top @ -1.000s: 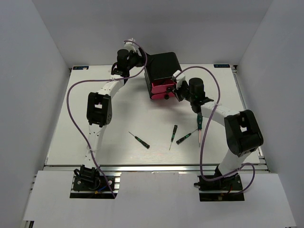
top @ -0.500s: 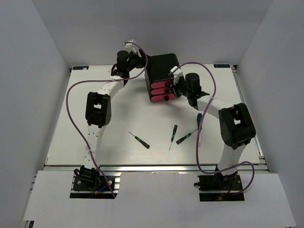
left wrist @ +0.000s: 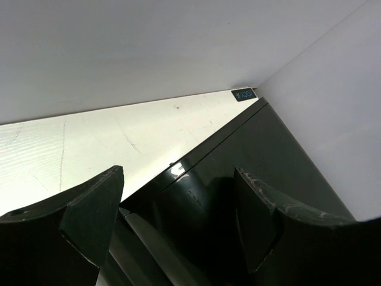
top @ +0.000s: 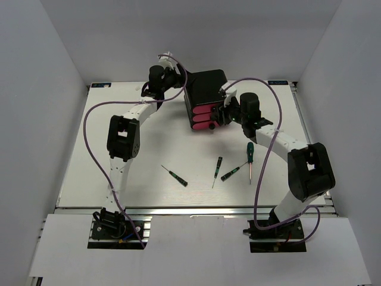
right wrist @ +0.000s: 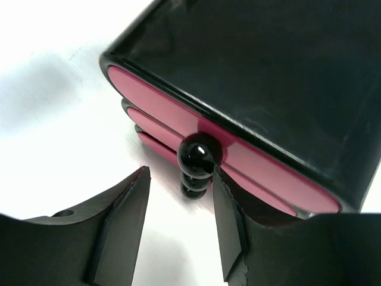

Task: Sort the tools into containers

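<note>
The black box (top: pixel 206 86) stands at the back middle, its three pink drawers (top: pixel 203 118) facing the near side, all closed. My left gripper (top: pixel 179 81) is open against the box's far-left side; in the left wrist view the glossy box wall (left wrist: pixel 238 155) fills the gap between its fingers (left wrist: pixel 89 214). My right gripper (top: pixel 228 114) is open just in front of the drawers' right part; the top drawer's black knob (right wrist: pixel 199 156) sits just ahead of its fingertips. Three thin screwdrivers (top: pixel 175 176) (top: pixel 216 170) (top: pixel 232 173) and a larger green-handled screwdriver (top: pixel 250 157) lie on the table. No wrench shows.
The white table (top: pixel 119 179) is ringed by grey walls close on the left, back and right. Purple cables loop from both arms over the table. The right arm's elbow (top: pixel 309 170) hangs over the table's right edge.
The box has shifted a little to the right and turned slightly. My right arm's elbow has swung right. The left gripper followed the box.
</note>
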Controlling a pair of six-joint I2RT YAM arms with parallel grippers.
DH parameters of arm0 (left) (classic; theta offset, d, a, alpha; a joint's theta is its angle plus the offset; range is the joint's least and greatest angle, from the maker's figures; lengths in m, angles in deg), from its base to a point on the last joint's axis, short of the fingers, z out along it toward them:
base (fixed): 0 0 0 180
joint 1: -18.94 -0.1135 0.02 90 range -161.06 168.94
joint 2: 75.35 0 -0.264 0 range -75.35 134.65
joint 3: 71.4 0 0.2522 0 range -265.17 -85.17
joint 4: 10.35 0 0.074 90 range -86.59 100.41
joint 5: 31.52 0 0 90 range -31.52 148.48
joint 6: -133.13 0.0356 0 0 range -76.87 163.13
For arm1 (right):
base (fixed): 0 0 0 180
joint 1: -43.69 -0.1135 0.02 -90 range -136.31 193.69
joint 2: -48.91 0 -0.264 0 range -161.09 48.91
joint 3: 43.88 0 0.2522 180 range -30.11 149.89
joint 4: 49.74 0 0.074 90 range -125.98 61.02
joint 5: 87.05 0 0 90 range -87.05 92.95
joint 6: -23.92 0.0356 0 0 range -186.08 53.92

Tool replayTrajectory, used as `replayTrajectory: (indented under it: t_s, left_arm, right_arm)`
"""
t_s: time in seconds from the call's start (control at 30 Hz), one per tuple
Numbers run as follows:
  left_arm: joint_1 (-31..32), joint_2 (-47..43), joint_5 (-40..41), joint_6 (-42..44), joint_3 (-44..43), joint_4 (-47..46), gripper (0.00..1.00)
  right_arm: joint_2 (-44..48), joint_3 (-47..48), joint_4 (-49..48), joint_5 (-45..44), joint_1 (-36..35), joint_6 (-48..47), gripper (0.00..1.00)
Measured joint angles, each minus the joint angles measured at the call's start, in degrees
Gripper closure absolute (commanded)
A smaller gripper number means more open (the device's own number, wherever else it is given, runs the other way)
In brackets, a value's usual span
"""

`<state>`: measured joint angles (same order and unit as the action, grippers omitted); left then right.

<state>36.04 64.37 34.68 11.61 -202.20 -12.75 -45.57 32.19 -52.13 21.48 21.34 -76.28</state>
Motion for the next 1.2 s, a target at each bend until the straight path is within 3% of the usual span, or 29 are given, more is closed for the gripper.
replayTrajectory:
  t_s: [0.33, 0.73, 1.2]
  left_arm:
    - [0.1, -1.0, -0.2, -1.3, 2.1, -1.1, 0.18]
    - [0.2, -1.7, -0.9, -2.1, 4.0, -2.4, 0.18]
    - [0.2, -2.1, -0.9, -2.6, 4.9, -3.3, 0.18]
  right_arm:
    - [-3.6, -0.8, 4.8, -4.0, 0.1, 8.9, 0.49]
    - [-5.2, -3.2, 2.6, -7.8, 0.1, 16.4, 0.41]
    - [-8.6, -1.2, 0.4, -15.9, -2.3, 27.2, 0.50]
